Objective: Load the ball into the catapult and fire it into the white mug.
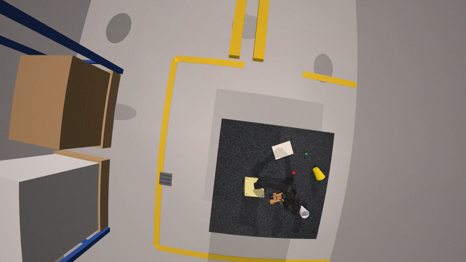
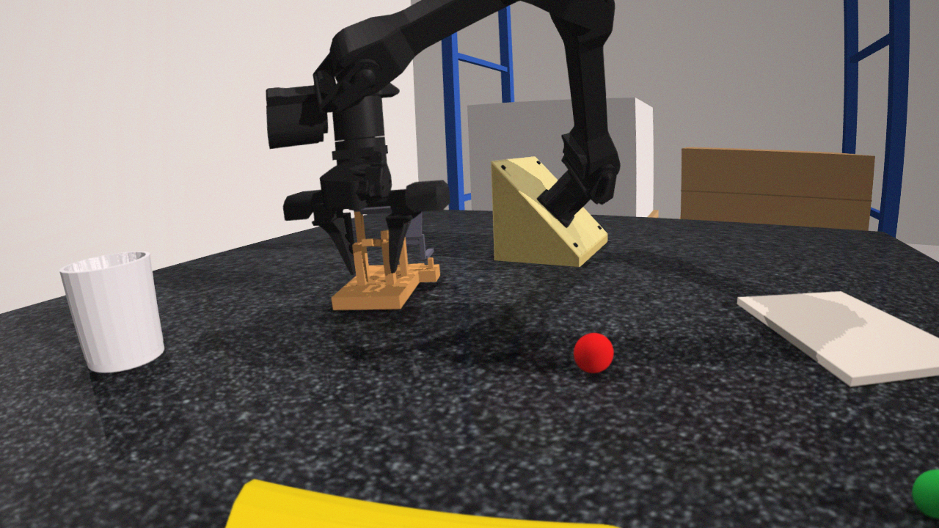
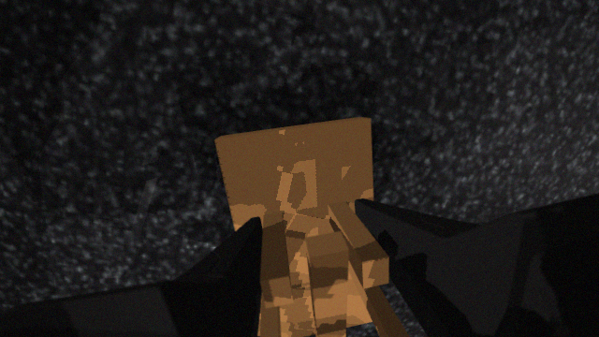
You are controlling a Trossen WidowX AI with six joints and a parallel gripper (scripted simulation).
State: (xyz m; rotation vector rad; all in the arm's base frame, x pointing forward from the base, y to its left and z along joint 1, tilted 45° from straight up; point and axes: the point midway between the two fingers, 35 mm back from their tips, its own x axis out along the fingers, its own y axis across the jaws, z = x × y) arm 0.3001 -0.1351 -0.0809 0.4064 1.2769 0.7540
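Item: gripper (image 2: 369, 265), jaws half shut, clamped on catapult (image 2: 377, 285) frame. Risk: catapult tipped or skewed away from mug (image 2: 112, 311) if lifted; ball (image 2: 593, 352) unloaded.

My gripper (image 2: 369, 252) is matt black, plastic-looking, and pinches the catapult (image 2: 377, 282), which looks like flat orange-brown wood. Beside the catapult, the table top (image 2: 459, 427) is dark speckled stone with a slight sheen. The white mug (image 2: 112, 309) left of the catapult looks smooth and faintly glossy; the red ball (image 2: 593, 352) looks smooth and matt.
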